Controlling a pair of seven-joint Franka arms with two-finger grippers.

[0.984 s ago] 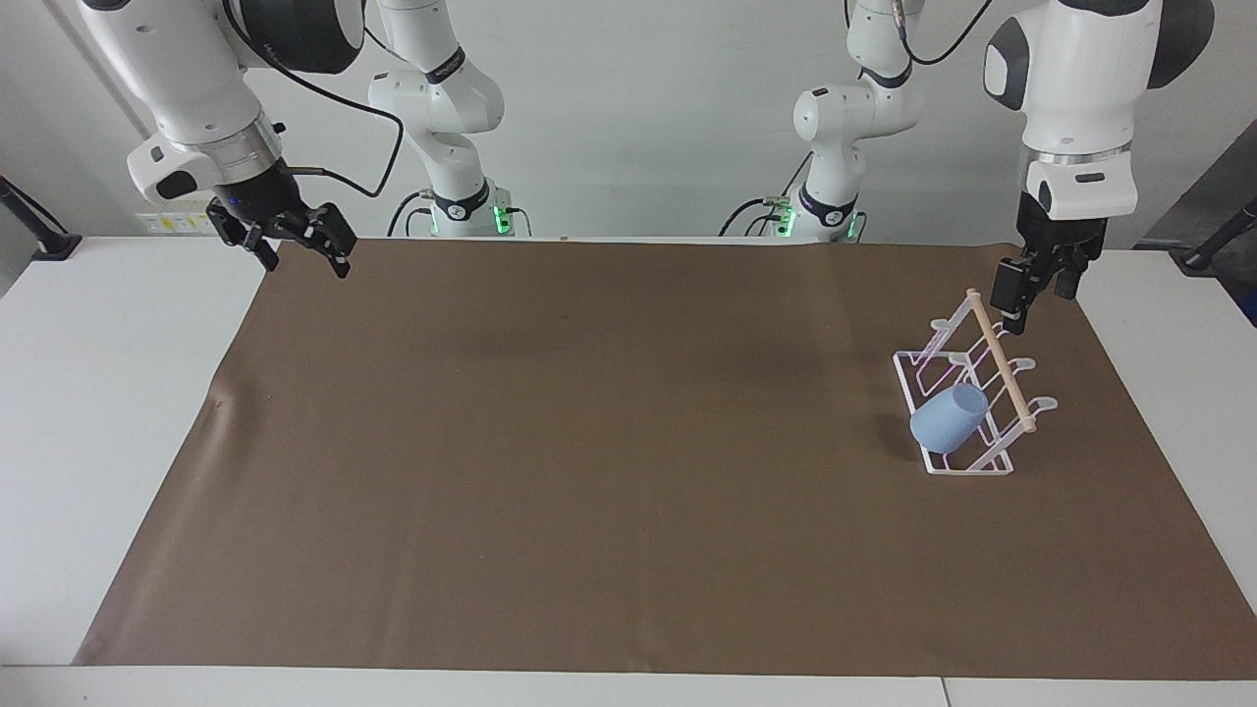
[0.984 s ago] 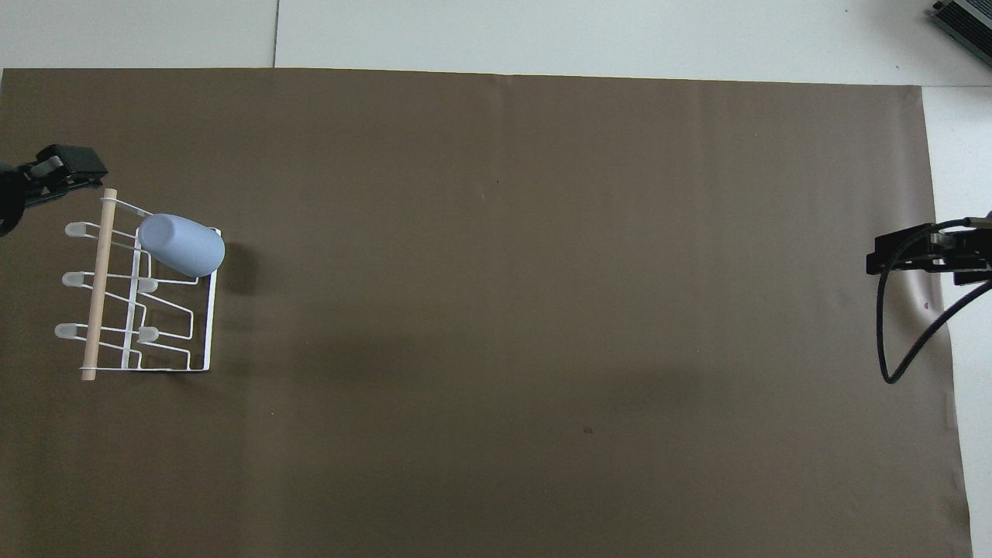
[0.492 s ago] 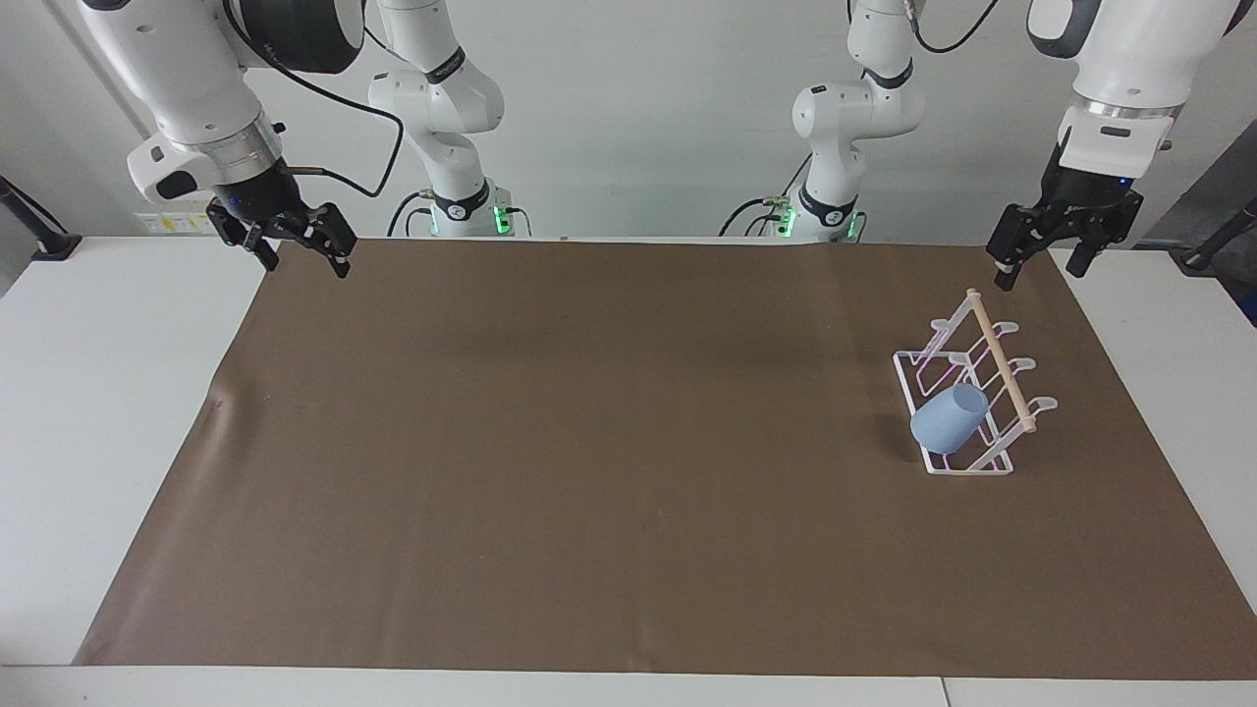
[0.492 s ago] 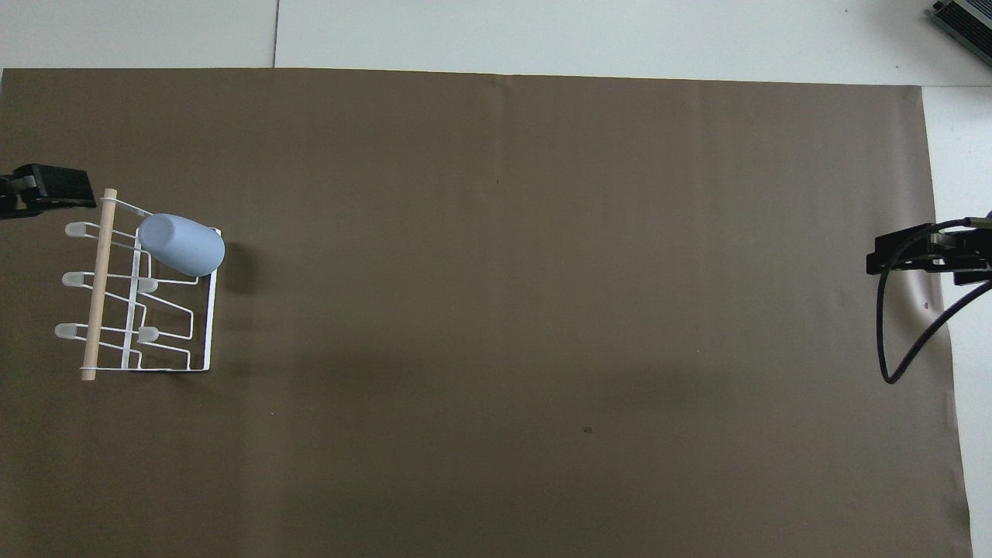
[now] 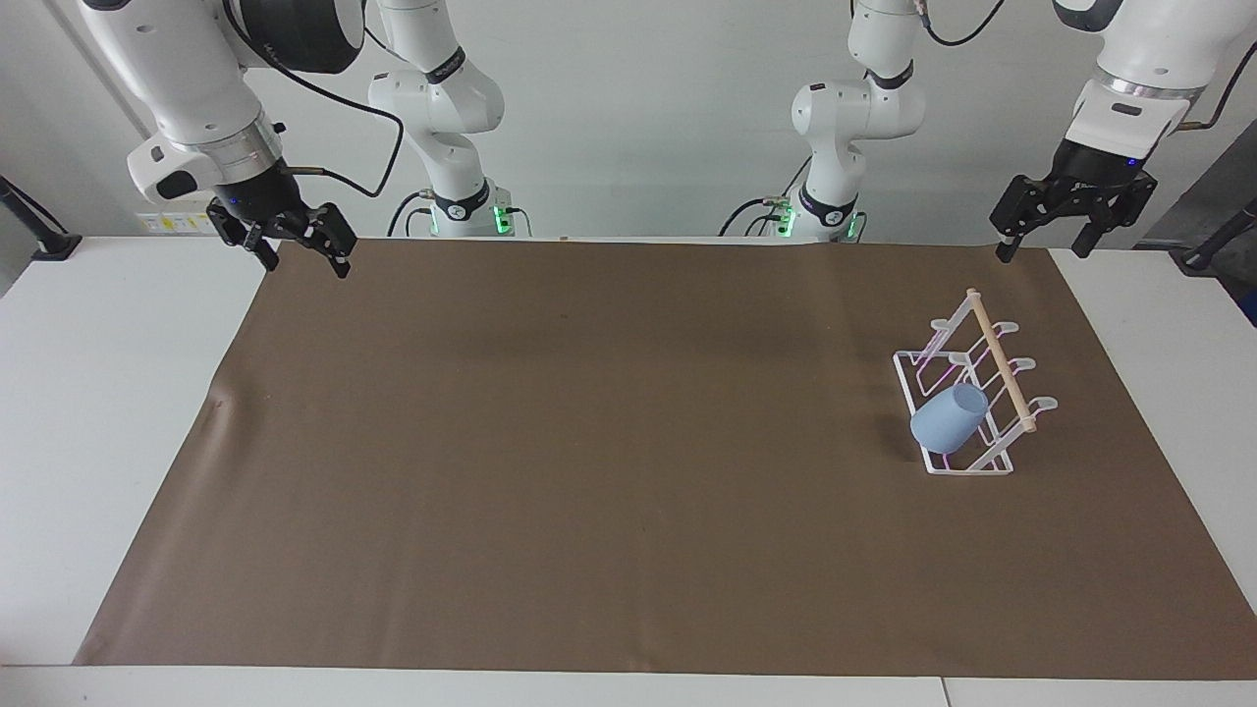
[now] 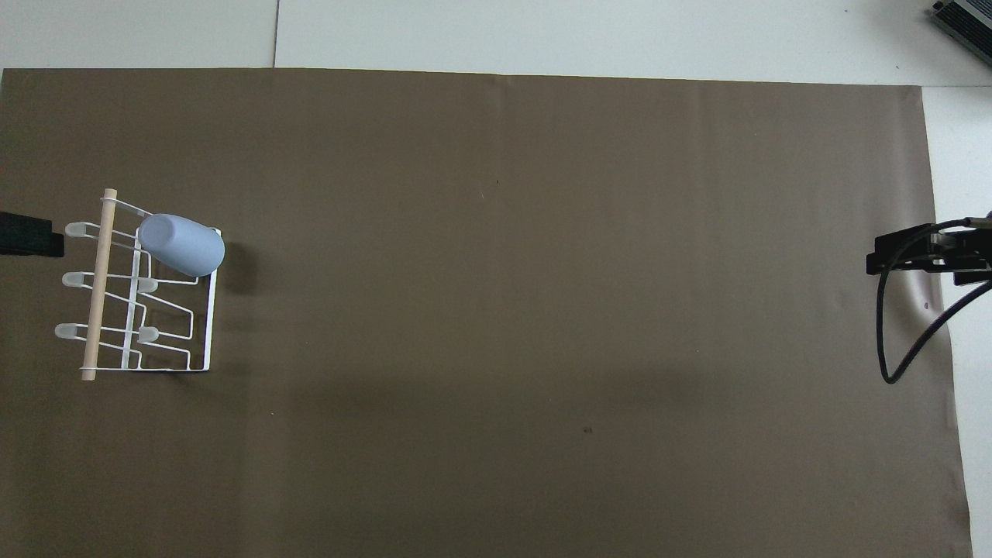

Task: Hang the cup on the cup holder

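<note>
The light blue cup (image 5: 948, 419) hangs tilted, mouth down, over a prong of the white cup holder (image 5: 967, 463), on the row farthest from the robots. It also shows in the overhead view (image 6: 182, 246), on the holder (image 6: 200, 366) with its wooden dowel (image 6: 98, 287). The holder stands on the mat toward the left arm's end of the table. My left gripper (image 5: 1043, 241) is open and empty, raised over the mat's edge at the robots' end, apart from the holder. Only its tip (image 6: 31, 235) shows in the overhead view. My right gripper (image 5: 304, 257) is open and empty, waiting over the mat's corner at the right arm's end.
A brown mat (image 5: 589, 442) covers most of the white table (image 5: 98, 393). The right gripper's black cable (image 6: 891, 341) loops over the mat's edge. Nothing else lies on the mat.
My left gripper has lifted away from the dowel's end and drawn back toward the robots' end, turning as it went. The cup, the holder and the right arm have not moved.
</note>
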